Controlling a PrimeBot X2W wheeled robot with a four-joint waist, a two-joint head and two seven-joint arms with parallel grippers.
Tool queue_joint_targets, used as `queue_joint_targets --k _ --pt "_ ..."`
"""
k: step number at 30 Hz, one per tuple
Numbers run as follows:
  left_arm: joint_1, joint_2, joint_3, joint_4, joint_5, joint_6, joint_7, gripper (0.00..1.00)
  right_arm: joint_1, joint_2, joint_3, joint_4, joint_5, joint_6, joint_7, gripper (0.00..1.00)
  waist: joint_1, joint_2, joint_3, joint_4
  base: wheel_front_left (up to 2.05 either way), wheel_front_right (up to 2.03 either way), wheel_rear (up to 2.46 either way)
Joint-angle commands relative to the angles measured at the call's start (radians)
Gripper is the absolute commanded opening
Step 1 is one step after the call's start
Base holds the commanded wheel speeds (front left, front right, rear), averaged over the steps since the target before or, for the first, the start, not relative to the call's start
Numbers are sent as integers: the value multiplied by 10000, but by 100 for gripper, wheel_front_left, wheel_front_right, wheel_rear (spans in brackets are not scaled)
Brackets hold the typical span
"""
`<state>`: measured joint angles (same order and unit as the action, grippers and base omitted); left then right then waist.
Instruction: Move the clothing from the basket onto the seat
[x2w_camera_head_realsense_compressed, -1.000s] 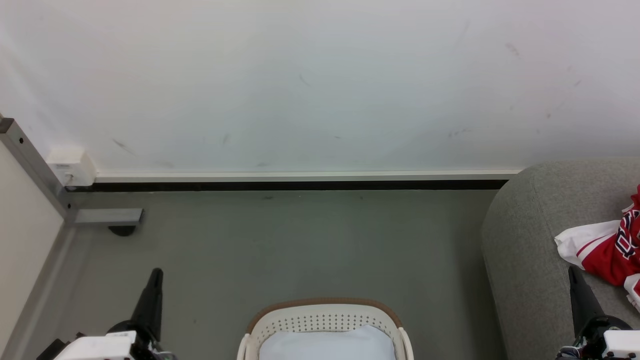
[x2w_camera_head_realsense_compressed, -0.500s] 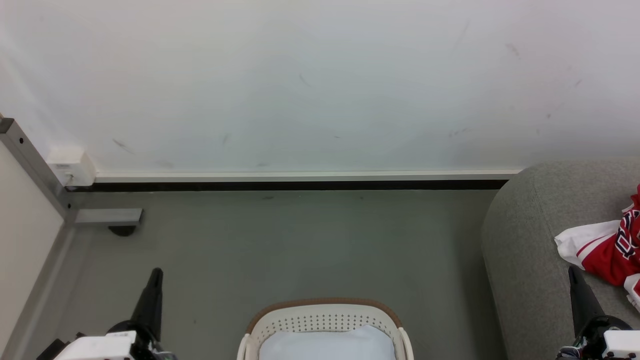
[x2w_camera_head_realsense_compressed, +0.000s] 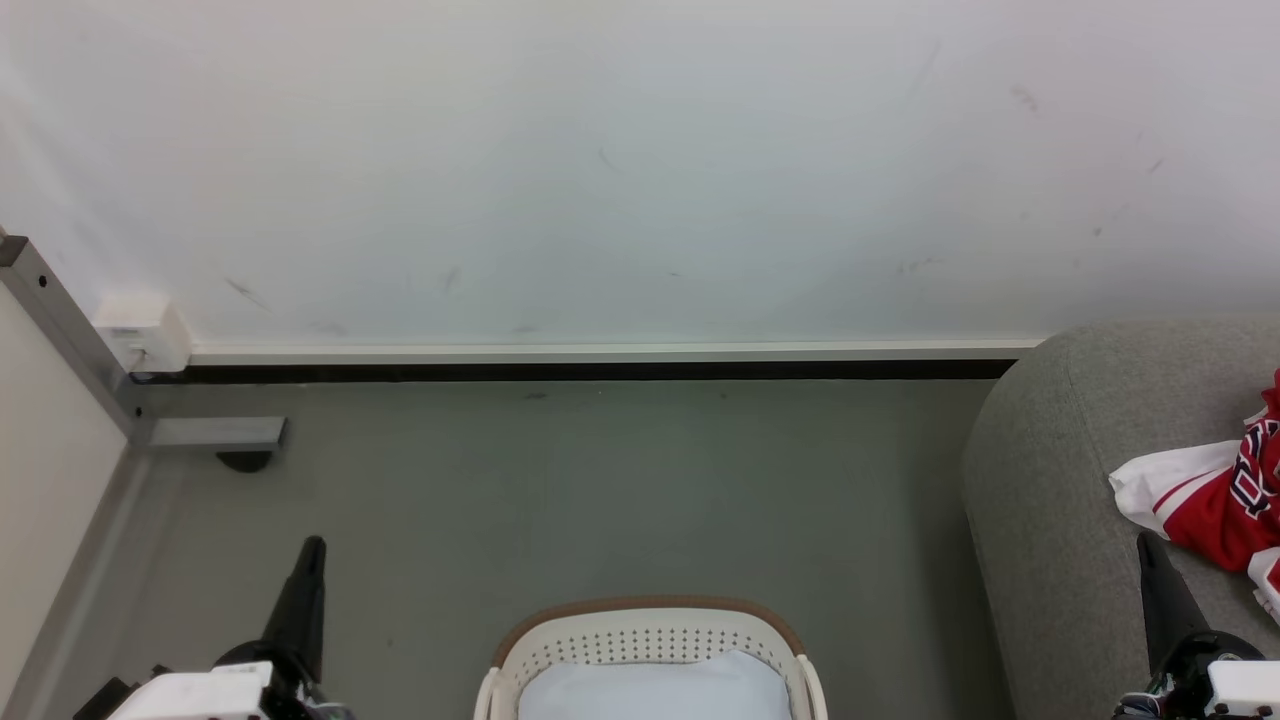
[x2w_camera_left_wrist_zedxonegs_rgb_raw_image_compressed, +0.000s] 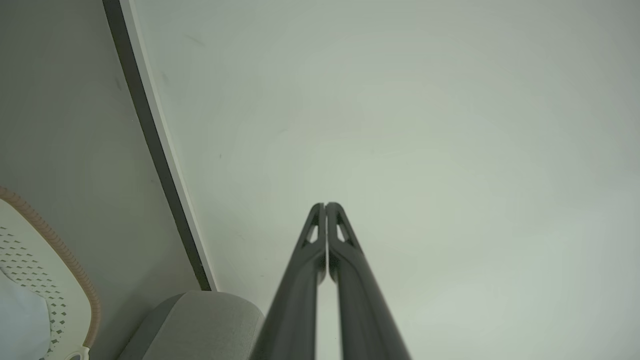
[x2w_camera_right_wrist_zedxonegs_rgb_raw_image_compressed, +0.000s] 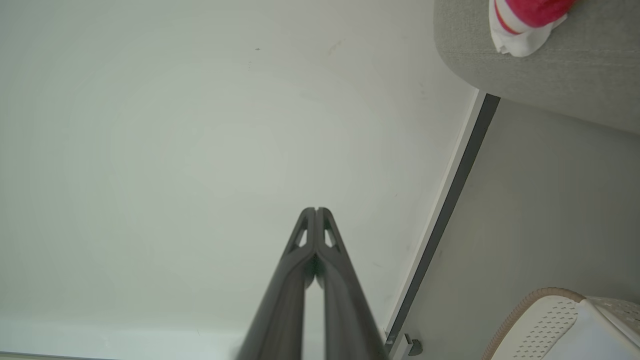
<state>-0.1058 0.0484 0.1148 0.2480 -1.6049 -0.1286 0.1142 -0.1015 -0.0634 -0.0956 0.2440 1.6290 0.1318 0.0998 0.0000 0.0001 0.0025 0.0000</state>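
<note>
The red sports jersey with white stripes, white trim and dark lettering (x2w_camera_head_realsense_compressed: 1215, 505) is lying crumpled on the large light grey fabric-upholstered sofa (x2w_camera_head_realsense_compressed: 1060, 520), well to the right of the cream-white perforated plastic laundry basket with a brown rim (x2w_camera_head_realsense_compressed: 650, 640). It is sitting wholly outside that basket, and part of it is running off the head view's right edge.

The basket is standing on the grey floor (x2w_camera_head_realsense_compressed: 600, 500) at the bottom centre of the head view, with a plain pale blue-white cloth (x2w_camera_head_realsense_compressed: 655, 690) lying inside it.

The left pincer (x2w_camera_head_realsense_compressed: 312, 548) is hanging over the floor well to the left of the basket, its two long dark fingers pressed together and gripping nothing. The right pincer (x2w_camera_head_realsense_compressed: 1145, 545) is hanging well to the right of the basket, over the sofa's front part and just beside the jersey without touching it. Its fingers are likewise pressed tip to tip and carrying nothing.

Beyond the basket, a dark skirting strip (x2w_camera_head_realsense_compressed: 600, 371) is running along the foot of a white wall (x2w_camera_head_realsense_compressed: 640, 170). Both pincers are pointing towards that wall.
</note>
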Motion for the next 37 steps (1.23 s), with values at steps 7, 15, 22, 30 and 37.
queue_joint_targets --k 7,15,22,30,37 --pt "-91 19 14 -30 -140 -39 39 0 -136 -3 -37 25 -31 -21 35 0 0 -1 0 0 0 0 0" --pt "-91 19 13 -30 -140 -39 38 0 -139 12 -54 27 -54 -21 44 0 0 -1 0 0 0 0 0" --pt "-91 19 13 -31 -141 -39 38 0 -141 22 -69 28 -64 -21 43 0 0 -1 0 0 0 0 0" --pt "-91 19 12 -31 -141 -39 37 0 -142 31 -83 28 -79 -21 62 0 0 -1 0 0 0 0 0" --pt "-91 19 11 -31 -142 -39 37 0 -144 40 -94 29 -87 -21 76 0 0 -1 0 0 0 0 0"
